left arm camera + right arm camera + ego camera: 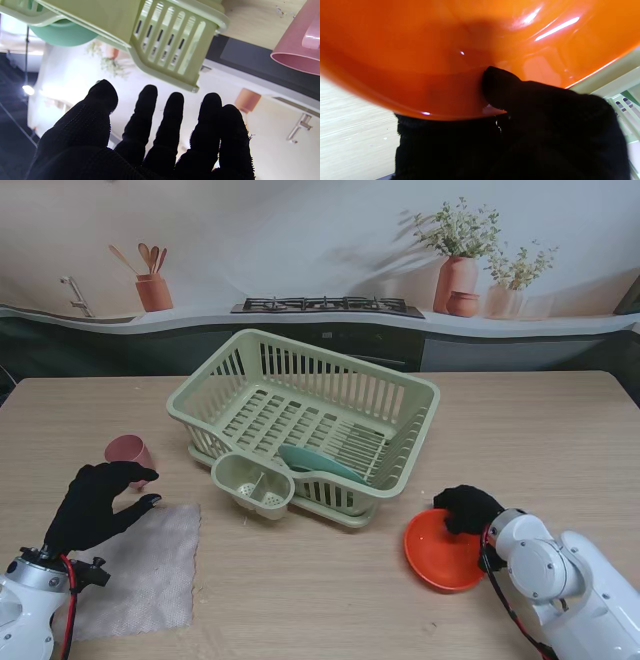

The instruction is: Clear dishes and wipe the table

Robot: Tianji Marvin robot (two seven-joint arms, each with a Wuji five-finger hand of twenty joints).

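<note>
On the right side of the worktop, nearer to me, the right robot hand has the orange bowl pinched by its rim, and the right wrist view makes it pretty clear: the thumb presses on the glossy inside while the other fingers wrap underneath. I can't tell whether the bowl sits flat on the wood or is tipped up a bit. It's close to the near right corner of the green dish rack, not touching it. The rack sits mid-worktop with a teal plate lying inside it, and a little cutlery cup hangs on its near side. Over on the left, the left robot hand hovers with nothing in it, fingers spread and slightly curled (the left wrist view shows all five fingers apart with only air between them). It hangs over the far edge of the grey cloth, which lies flat on the worktop. A pink cup stands upright just beyond that hand, between it and the rack, with its open mouth showing in the left wrist view. Small crumbs dot the wood near the cup, too tiny to say more.
</note>
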